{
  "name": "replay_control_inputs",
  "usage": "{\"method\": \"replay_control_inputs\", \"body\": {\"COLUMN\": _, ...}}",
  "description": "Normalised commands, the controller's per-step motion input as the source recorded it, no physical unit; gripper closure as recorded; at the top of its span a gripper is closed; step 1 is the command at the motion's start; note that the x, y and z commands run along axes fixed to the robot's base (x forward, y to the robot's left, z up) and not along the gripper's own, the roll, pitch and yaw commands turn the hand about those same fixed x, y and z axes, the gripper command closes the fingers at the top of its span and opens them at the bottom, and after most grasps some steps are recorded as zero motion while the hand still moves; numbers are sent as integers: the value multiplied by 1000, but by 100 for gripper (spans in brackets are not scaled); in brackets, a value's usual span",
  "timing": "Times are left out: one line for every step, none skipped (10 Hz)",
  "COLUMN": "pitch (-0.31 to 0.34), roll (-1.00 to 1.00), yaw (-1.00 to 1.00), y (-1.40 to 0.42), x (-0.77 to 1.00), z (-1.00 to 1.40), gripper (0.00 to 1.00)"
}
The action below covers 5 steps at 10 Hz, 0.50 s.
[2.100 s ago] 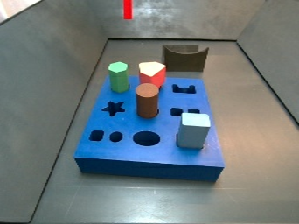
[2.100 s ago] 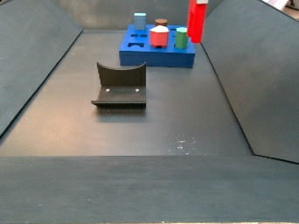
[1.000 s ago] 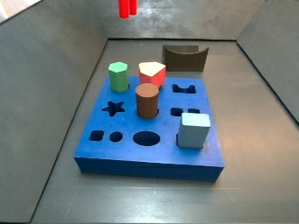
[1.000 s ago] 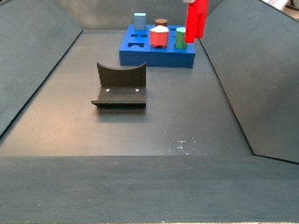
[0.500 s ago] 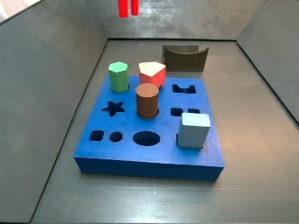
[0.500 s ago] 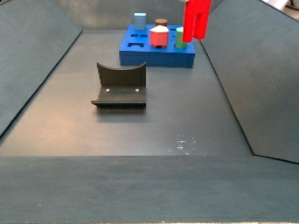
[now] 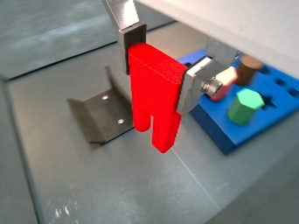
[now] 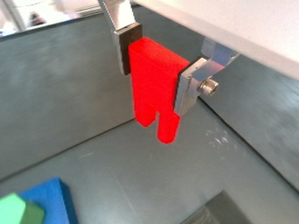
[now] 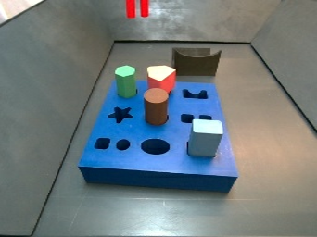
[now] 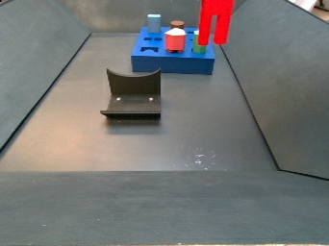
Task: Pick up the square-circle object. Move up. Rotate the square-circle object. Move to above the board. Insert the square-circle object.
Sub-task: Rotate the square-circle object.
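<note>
Since two seconds ago the square-circle object (image 9: 137, 8) has turned about its long axis and drifted slightly: in a side view it was a single thin red strip at the top edge, and now two separate prongs show there; in a side view the square-circle object (image 10: 215, 21) reads wider than before, high above the right rear of the board (image 10: 171, 60). The hand (image 7: 160, 72) is clamped on the red piece in both wrist views, one silver finger (image 7: 128, 39) flat against one face and the opposite finger (image 8: 191, 80) against the other, gripping near the block end while the two prongs point down and away, free of any contact. The hand itself is out of frame in both side views. The board (image 9: 161, 136) rests on the dark surface (image 10: 154, 144) carrying a green peg (image 9: 125, 81), a short red peg with pale top (image 9: 160, 76), a brown cylinder (image 9: 155, 106) and a pale blue block (image 9: 206, 137). The dark fixture (image 10: 131, 94) sits well apart from the board.
</note>
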Motion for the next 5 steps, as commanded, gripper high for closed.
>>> {"method": "replay_control_inputs", "body": {"pitch": -4, "roll": -51, "yaw": -760, "y": 15, "x": 0, "z": 0, "gripper": 100}}
{"method": "replay_control_inputs", "body": {"pitch": -4, "roll": -51, "yaw": -593, "y": 15, "x": 0, "z": 0, "gripper": 100}}
{"method": "replay_control_inputs", "body": {"pitch": -4, "roll": -51, "yaw": -345, "y": 15, "x": 1, "z": 0, "gripper": 100}}
{"method": "replay_control_inputs", "body": {"pitch": -4, "roll": -51, "yaw": -228, "y": 15, "x": 1, "z": 0, "gripper": 100}}
{"method": "replay_control_inputs", "body": {"pitch": -4, "roll": -51, "yaw": -142, "y": 0, "x": 0, "z": -1000, "gripper": 100}}
